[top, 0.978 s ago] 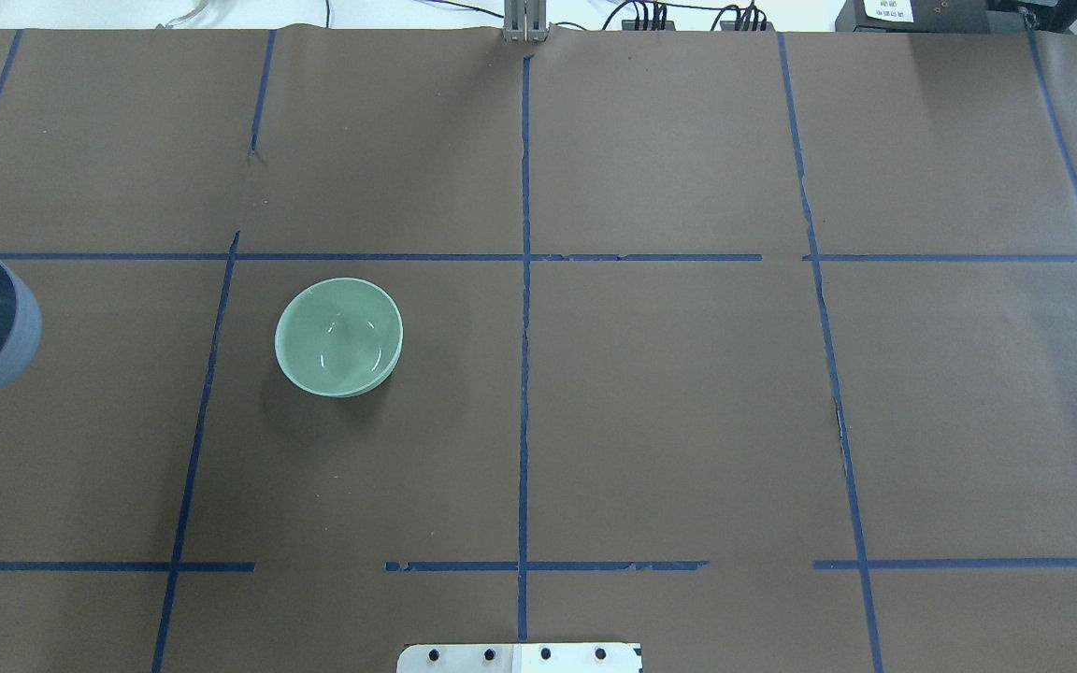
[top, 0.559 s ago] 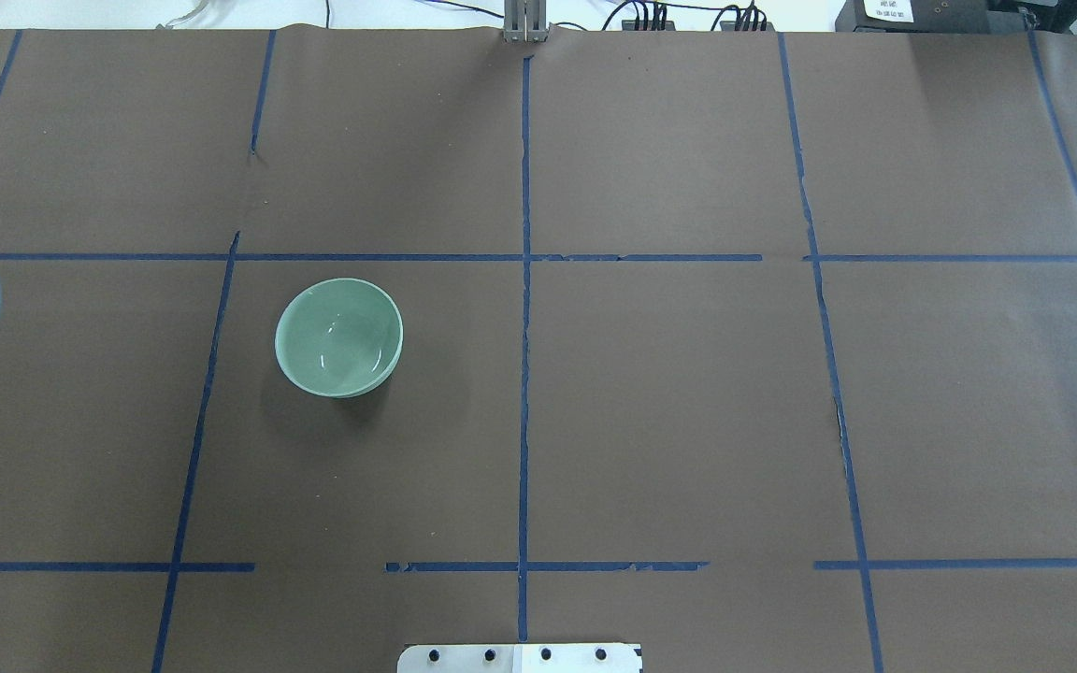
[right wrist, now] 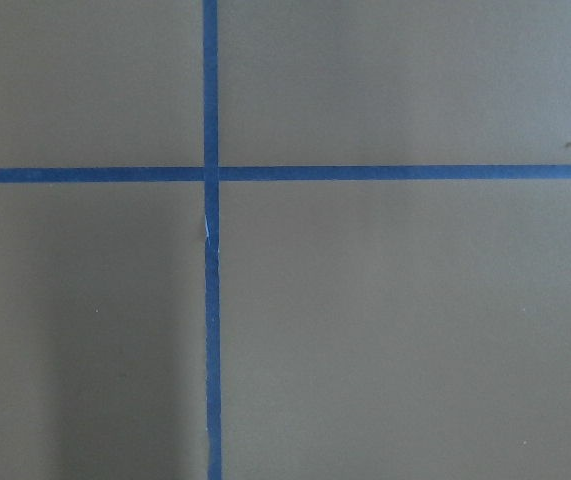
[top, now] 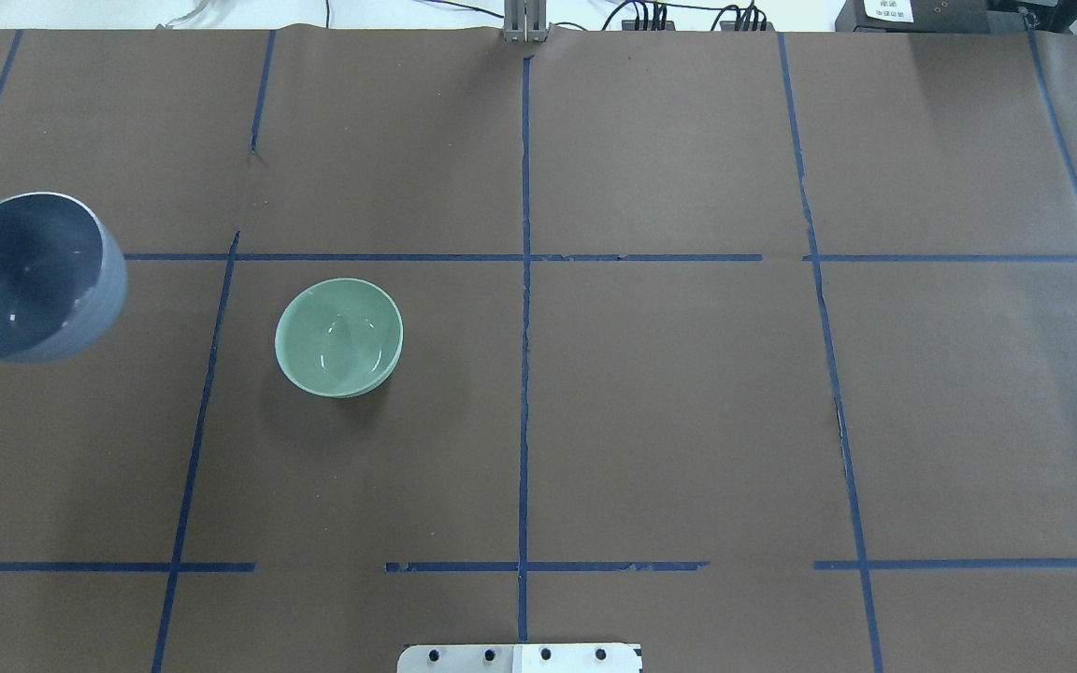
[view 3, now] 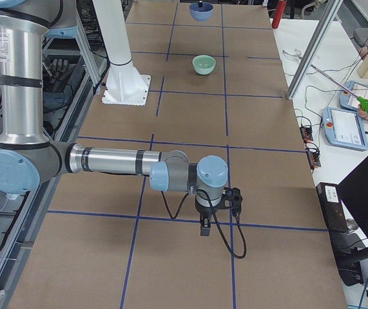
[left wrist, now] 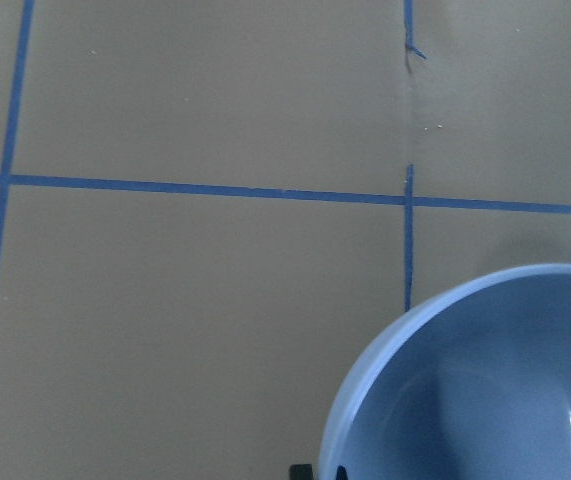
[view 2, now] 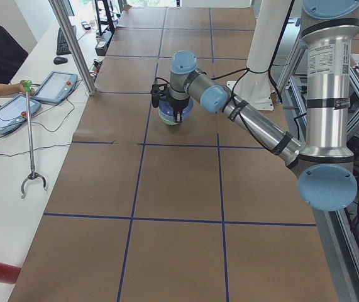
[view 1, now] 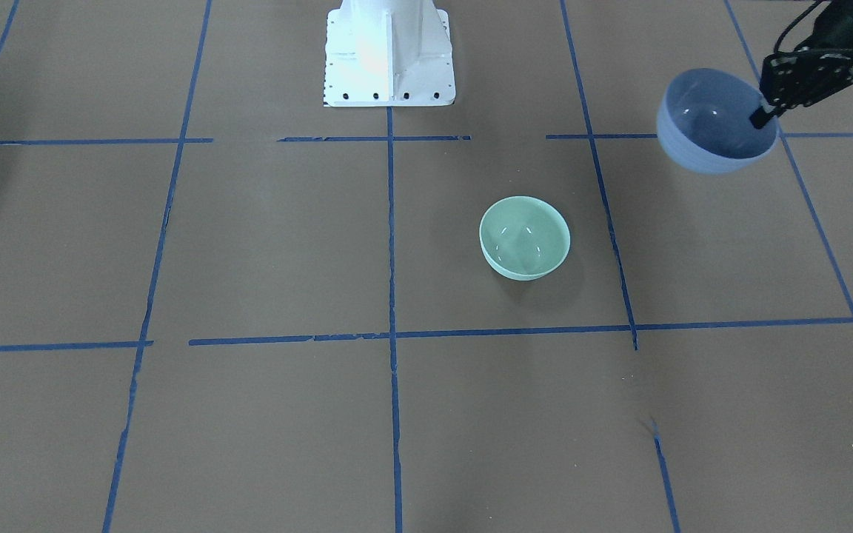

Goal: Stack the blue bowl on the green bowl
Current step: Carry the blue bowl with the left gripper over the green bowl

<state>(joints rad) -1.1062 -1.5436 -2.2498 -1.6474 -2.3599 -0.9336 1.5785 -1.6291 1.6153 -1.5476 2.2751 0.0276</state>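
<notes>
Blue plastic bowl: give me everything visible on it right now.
The glossy periwinkle-blue plastic bowl is deep, round, plain-rimmed and empty. It hangs above the brown papered table, slightly tilted. The left gripper pinches its rim, with one jaw inside the wall. The bowl is on the robot's left of the mint-green bowl, apart from it, and nothing else appears to touch it.

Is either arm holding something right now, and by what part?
The left end effector grips the blue bowl by its rim, one finger inside it. Nothing shows in the right end effector.
</notes>
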